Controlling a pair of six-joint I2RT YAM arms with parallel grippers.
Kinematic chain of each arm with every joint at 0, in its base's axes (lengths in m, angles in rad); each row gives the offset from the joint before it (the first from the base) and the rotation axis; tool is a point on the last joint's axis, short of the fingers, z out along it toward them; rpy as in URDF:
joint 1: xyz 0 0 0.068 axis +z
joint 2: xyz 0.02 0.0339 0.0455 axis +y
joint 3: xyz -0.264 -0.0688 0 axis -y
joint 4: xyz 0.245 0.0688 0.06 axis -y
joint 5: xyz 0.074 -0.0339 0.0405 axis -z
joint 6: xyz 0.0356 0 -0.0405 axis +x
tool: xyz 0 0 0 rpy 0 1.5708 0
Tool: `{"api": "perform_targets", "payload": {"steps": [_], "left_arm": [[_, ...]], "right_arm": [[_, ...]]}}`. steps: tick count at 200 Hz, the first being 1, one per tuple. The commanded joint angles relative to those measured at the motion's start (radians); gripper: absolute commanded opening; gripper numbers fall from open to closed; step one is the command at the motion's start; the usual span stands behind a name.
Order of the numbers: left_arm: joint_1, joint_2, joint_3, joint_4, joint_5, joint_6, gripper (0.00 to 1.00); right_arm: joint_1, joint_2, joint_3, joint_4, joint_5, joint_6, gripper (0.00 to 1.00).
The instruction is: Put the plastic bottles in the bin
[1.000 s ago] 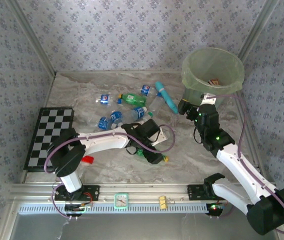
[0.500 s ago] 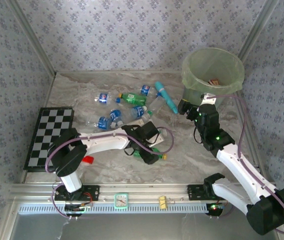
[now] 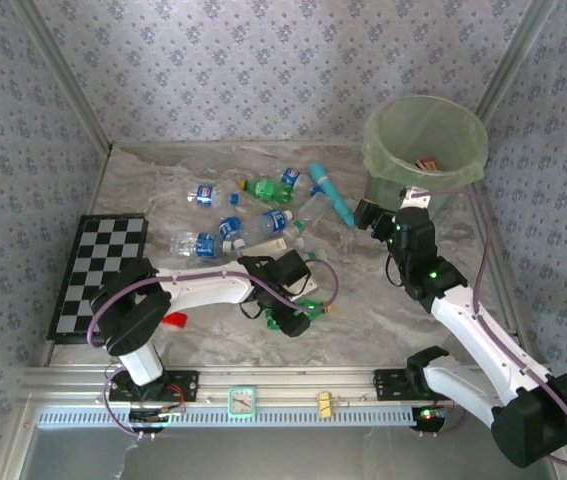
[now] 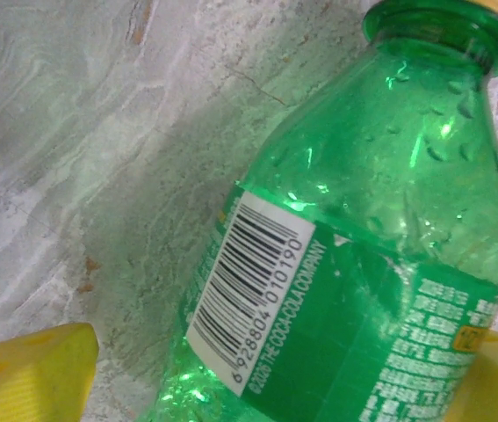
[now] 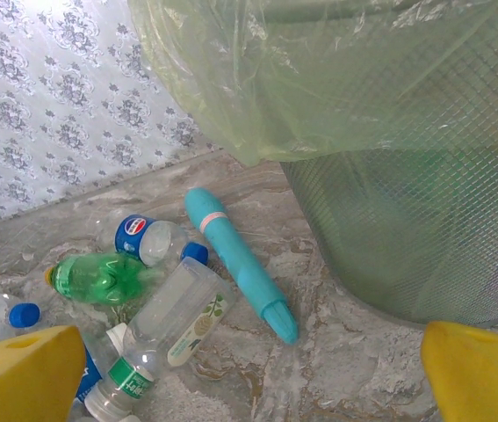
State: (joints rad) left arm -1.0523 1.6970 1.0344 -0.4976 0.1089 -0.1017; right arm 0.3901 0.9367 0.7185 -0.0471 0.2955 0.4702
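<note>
The bin is standing far right. Just beside it, the right gripper is hanging released. The left gripper is straddling a green bottle near centre, unclenched. The other plastic bottles are lying beyond, mid-table.
</note>
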Motion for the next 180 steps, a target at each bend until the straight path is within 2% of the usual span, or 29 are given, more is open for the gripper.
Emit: {"api": "perform_targets", "payload": {"steps": [1, 52, 102, 141, 180], "left_arm": [[-0.003, -0.011, -0.019, 0.005, 0.014, -0.014, 0.92], [-0.006, 0.022, -0.004, 0.046, 0.003, -0.021, 0.83], [-0.006, -0.014, -0.011, 0.107, 0.014, -0.031, 0.53], [-0.005, -0.094, -0.008, 0.231, -0.025, -0.071, 0.49], [0.050, -0.200, -0.043, 0.435, -0.100, -0.161, 0.49]], "right_arm": [[-0.006, -0.003, 0.001, 0.007, -0.004, 0.022, 1.00], [-0.007, 0.010, 0.026, -0.006, -0.035, 0.031, 1.00], [-0.007, -0.004, 0.035, -0.012, -0.036, 0.039, 1.00], [-0.010, -0.002, 0.048, -0.013, -0.086, 0.058, 1.00], [-0.023, 0.022, 0.084, 0.015, -0.232, 0.069, 1.00]]}}
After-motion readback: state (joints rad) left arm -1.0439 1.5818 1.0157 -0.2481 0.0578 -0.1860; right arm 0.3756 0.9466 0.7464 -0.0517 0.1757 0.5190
